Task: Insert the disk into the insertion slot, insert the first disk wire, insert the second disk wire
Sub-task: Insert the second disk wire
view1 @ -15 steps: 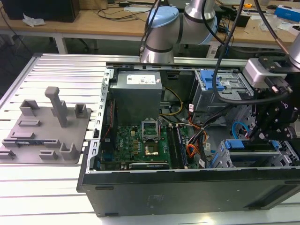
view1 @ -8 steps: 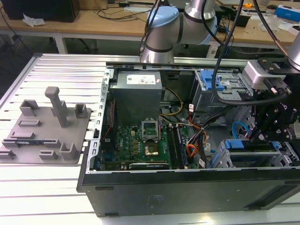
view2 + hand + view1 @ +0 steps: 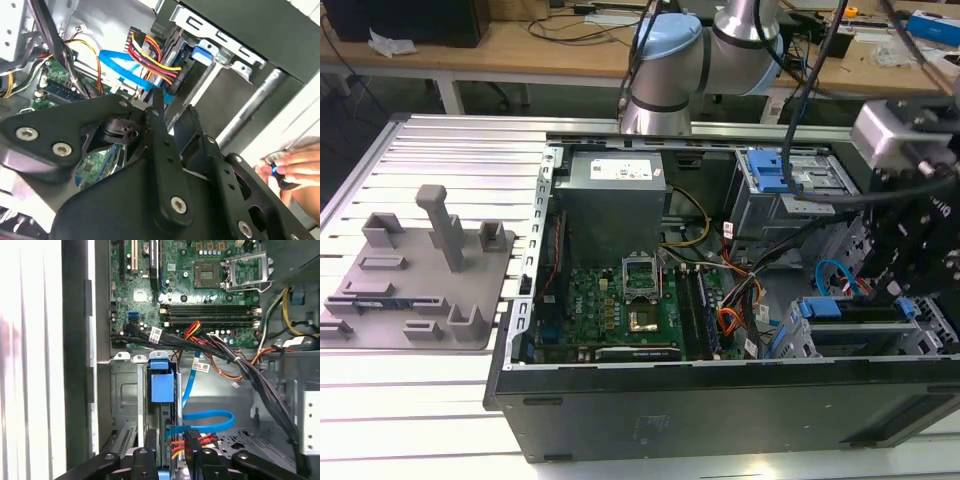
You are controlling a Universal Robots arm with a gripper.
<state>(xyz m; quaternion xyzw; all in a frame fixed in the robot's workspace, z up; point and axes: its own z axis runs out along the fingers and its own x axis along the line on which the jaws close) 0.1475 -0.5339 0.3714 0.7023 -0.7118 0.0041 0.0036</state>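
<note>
The disk [image 3: 161, 415] stands edge-on in the insertion slot of the grey metal cage [image 3: 125, 395], its blue carrier tab [image 3: 162, 382] on top. In the exterior view the disk [image 3: 860, 312] lies between blue carrier ends at the case's right. A blue flat wire [image 3: 207, 417] loops down to the disk's end. A red, yellow and orange wire bundle [image 3: 175, 445] also ends there, between my fingers. My gripper [image 3: 172, 437] hangs just over that end, fingers apart on either side of the wire ends. In the second wrist view the gripper [image 3: 174, 107] sits right below the same bundle [image 3: 150, 57].
The motherboard [image 3: 200, 285] and a thick black cable bundle [image 3: 235, 357] lie beyond the cage. A taller blue-latched cage [image 3: 770, 170] stands at the case's back right. A grey fixture plate [image 3: 415, 275] lies on the table to the exterior view's left. A person's hand [image 3: 292, 162] is outside the case wall.
</note>
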